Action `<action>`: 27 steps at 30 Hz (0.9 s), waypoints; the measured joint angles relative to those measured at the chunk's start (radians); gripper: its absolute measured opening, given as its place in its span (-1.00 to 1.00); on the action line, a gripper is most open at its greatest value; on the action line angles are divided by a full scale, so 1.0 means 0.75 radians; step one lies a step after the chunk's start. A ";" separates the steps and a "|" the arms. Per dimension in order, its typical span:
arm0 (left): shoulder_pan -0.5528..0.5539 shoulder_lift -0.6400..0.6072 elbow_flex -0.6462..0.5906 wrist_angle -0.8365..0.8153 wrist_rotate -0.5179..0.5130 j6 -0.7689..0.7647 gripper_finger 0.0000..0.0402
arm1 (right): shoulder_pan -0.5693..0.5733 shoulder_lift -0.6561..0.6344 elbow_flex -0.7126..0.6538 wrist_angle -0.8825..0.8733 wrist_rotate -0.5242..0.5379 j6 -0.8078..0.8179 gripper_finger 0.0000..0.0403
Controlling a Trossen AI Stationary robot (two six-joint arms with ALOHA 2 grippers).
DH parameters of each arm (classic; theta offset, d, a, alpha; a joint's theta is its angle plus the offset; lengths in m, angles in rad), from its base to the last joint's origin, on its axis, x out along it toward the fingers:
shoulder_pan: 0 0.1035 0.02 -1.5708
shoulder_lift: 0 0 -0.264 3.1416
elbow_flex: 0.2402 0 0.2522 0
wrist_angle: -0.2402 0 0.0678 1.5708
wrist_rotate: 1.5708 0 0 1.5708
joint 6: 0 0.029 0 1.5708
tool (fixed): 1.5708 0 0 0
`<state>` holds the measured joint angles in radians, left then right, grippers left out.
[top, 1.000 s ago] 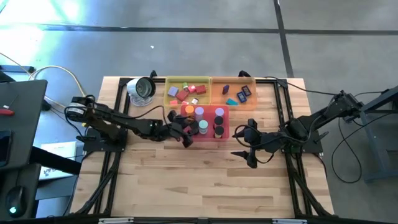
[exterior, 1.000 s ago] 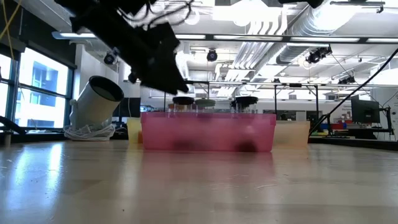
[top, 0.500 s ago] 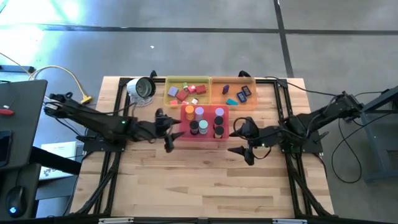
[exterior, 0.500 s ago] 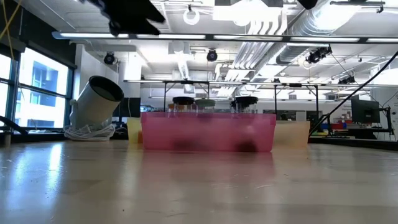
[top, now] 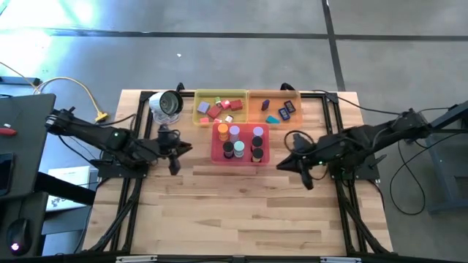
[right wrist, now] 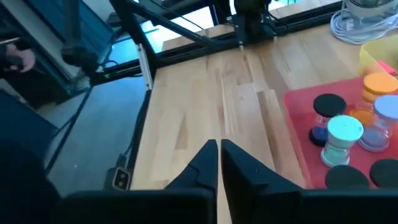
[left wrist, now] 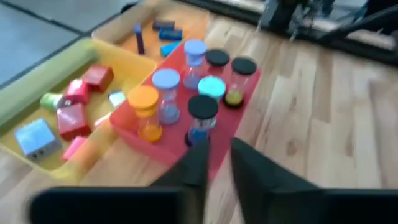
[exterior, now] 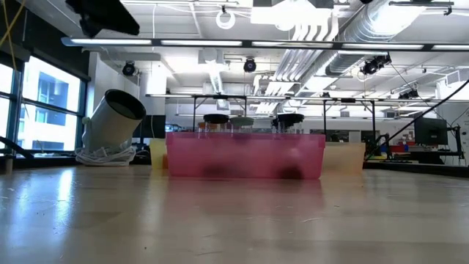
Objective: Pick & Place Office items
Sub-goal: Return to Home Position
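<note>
The office items lie in three trays at the table's far middle. Short cylinders with orange (left wrist: 144, 99), lilac (left wrist: 166, 79), teal (left wrist: 211, 87) and black (left wrist: 203, 106) caps stand upright in the pink tray (top: 216, 152). Red, pink and grey blocks (top: 218, 107) lie in the yellow tray (top: 197, 117). Dark and blue pieces (top: 284, 110) lie in the orange tray (top: 256, 117). My left gripper (top: 175, 152) hangs slightly open and empty, left of the pink tray. My right gripper (top: 287, 162) hangs shut and empty, right of it.
A round black-rimmed object (top: 167, 104) lies on its side on a coiled white cord at the far left, next to the yellow tray. Black frame rails (top: 139, 131) run along both table sides. Bare wood (top: 241, 212) fills the near half.
My left gripper has drawn back from over the pink tray toward the table's left edge and has risen; in the low view it has gone up and out to the left. My right gripper has risen a little. The trays and items have stayed put.
</note>
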<state>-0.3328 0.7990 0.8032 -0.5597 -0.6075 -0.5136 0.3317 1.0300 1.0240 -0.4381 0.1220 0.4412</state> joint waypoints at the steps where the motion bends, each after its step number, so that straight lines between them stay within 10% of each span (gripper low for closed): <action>1: 0.000 -0.016 0.000 0.004 0.004 0.003 -0.80 | 0.003 -0.033 0.000 -0.033 -0.001 0.001 -0.97; 15: 0.093 -0.263 -0.172 -0.105 0.073 0.056 -1.00 | 0.053 -0.764 -0.583 0.478 0.071 -0.151 -0.99; 27: 0.157 -0.384 -0.464 0.347 0.133 0.007 -1.00 | 0.051 -1.369 -1.191 0.690 0.067 -0.170 -0.99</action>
<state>-0.2149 0.5114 0.4553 -0.2995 -0.5075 -0.5084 0.3702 0.0030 0.1310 0.0797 0.1724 0.3134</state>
